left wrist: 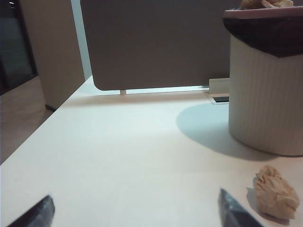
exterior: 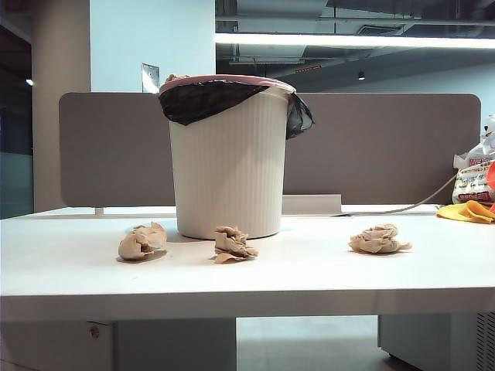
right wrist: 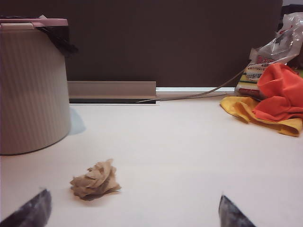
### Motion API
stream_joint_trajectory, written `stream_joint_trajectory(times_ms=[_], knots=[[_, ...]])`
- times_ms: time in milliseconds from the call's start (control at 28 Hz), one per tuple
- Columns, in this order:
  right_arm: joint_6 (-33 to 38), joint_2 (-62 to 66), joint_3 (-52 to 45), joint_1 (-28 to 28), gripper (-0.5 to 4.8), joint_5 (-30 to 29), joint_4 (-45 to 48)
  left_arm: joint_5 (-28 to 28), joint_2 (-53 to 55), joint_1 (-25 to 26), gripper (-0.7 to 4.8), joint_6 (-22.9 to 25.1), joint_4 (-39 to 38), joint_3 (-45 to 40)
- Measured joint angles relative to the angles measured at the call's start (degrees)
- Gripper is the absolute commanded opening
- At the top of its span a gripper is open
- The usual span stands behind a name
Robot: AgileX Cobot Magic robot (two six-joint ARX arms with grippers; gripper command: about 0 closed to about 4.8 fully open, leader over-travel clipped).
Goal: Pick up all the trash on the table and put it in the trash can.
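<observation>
Grippers point(left wrist: 137, 213) point(right wrist: 132, 210) — only fingertips perhaps — cropped.

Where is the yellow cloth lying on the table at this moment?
In the exterior view the crumpled yellow cloth lies at the far right edge of the white table, beside the white printed plastic bag.

We see an open-plan office: a white desk point(exterior: 309, 270) backed by a grey-brown partition panel point(exterior: 387, 147), a long ceiling light strip point(exterior: 356, 39), and exposed ducts overhead.
</observation>
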Motion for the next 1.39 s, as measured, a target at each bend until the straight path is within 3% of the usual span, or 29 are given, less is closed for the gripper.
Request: stream_joint_trajectory(times_ms=[500,821,964,1142,1392], knots=[[1.2,0.0,0.0,0.0,4.79,-1.9,-1.4,0.4,0.0,0.0,4.79,-0.1,-1.0,0.0],[1.2,0.0,0.0,-0.3,4.79,-1.0,-1.3,5.0,0.0,0.0,4.79,-2.0,-0.9,0.0],[1.3,0.0,0.0,0.0,4.79,-8.1,-1.4,12.3,0.0,0.0,4.79,-6.1,-0.9,0.0],[1.4,0.0,0.0,0.0,4.79,-14.4,-1.4,19.2,0.0,0.0,4.79,-7.6,-1.2,0.0],[12.0,0.0,0.0,0.1,4.79,-20.7,-4.0,15.4,0.0,0.0,4.79,-7.9,-1.2,0.0]])
